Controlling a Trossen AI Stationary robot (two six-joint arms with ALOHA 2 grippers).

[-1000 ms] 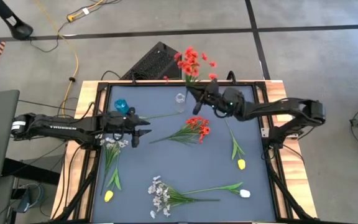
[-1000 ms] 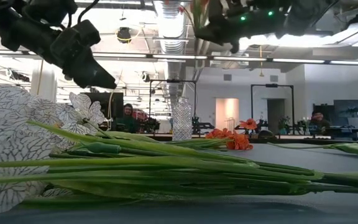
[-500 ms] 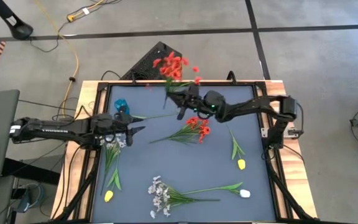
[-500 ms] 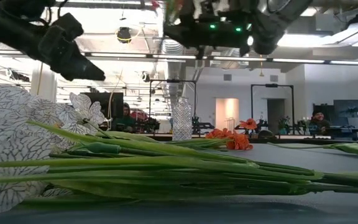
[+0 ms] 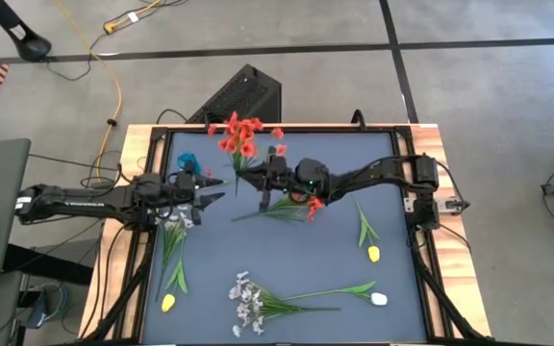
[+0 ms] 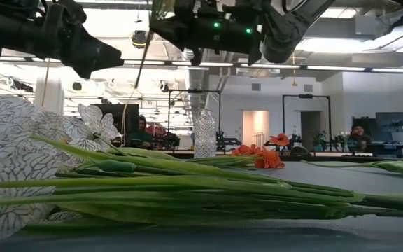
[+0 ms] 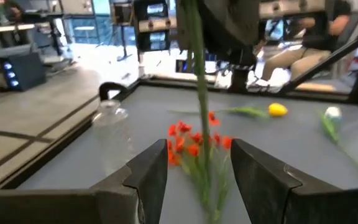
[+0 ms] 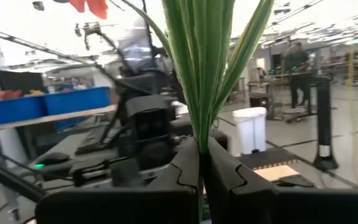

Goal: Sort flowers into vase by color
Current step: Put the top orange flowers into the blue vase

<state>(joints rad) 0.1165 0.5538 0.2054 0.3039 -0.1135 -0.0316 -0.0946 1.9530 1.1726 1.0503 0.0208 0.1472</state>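
High view: the red blossom cluster [image 5: 241,135] hid the table's rear edge [image 5: 335,128] at upper centre. The right gripper [image 5: 267,179] covered part of the red flowers [image 5: 301,204] lying beneath it. Low view: both arms were cut off by the top edge; white blossoms [image 6: 19,161] ran off the left edge, sharp. Left wrist view: the glass vase [image 7: 112,127] showed blurred.

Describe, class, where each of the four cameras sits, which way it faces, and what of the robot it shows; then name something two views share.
High view: overhead, straight down on the table; both arms.
Low view: tabletop height, looking across stems into the room; arms overhead.
Left wrist view: behind the open left gripper, facing the red flowers on the table.
Right wrist view: behind the right gripper, shut on the red flower bunch.
Shared: that bunch, also in the high view.
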